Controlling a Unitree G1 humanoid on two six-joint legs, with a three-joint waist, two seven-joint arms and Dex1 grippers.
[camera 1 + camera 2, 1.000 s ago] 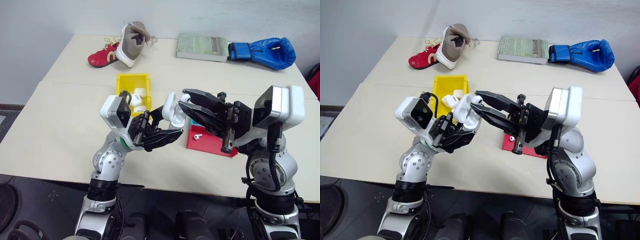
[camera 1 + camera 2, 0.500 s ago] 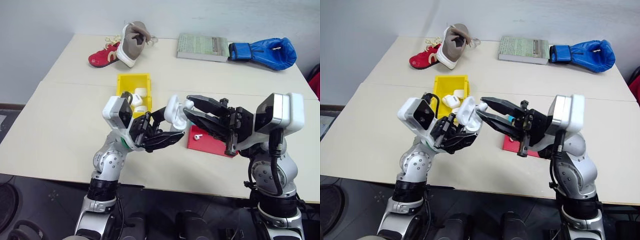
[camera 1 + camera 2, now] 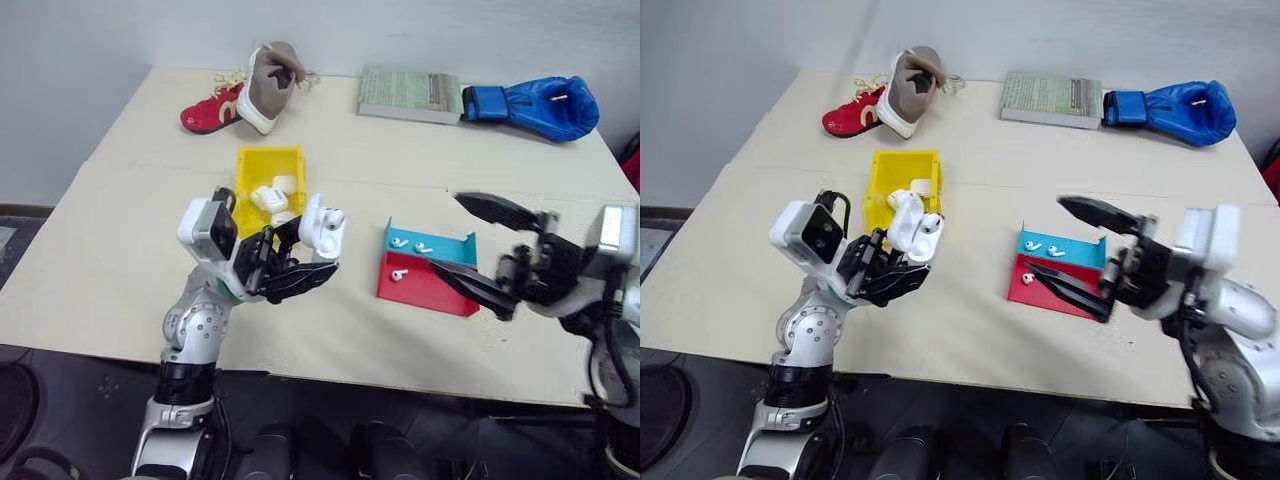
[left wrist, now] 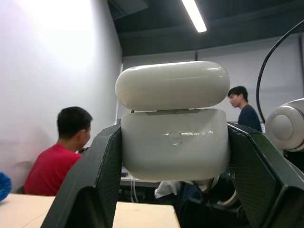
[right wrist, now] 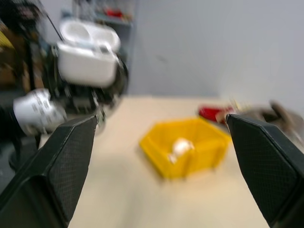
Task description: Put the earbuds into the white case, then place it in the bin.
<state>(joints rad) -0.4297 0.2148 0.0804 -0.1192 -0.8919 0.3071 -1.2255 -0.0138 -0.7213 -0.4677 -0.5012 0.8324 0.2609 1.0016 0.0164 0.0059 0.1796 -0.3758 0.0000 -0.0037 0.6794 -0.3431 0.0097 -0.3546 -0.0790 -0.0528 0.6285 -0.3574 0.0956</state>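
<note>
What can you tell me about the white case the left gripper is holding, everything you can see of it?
The white case is a small, glossy, rounded-rectangle box that looks like smooth plastic. Its hinged lid stands open, with a thin metal hinge strip and a small round button on the back, seen from the left wrist. An earbud sits in its top. The left gripper clamps the lower body between its two black fingers, holding it above the table, just in front of the yellow bin.

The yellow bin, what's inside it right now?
The yellow bin holds at least two closed white cases. The raised left tool and the open case it holds cover the bin's near end, so anything there is hidden.
</note>
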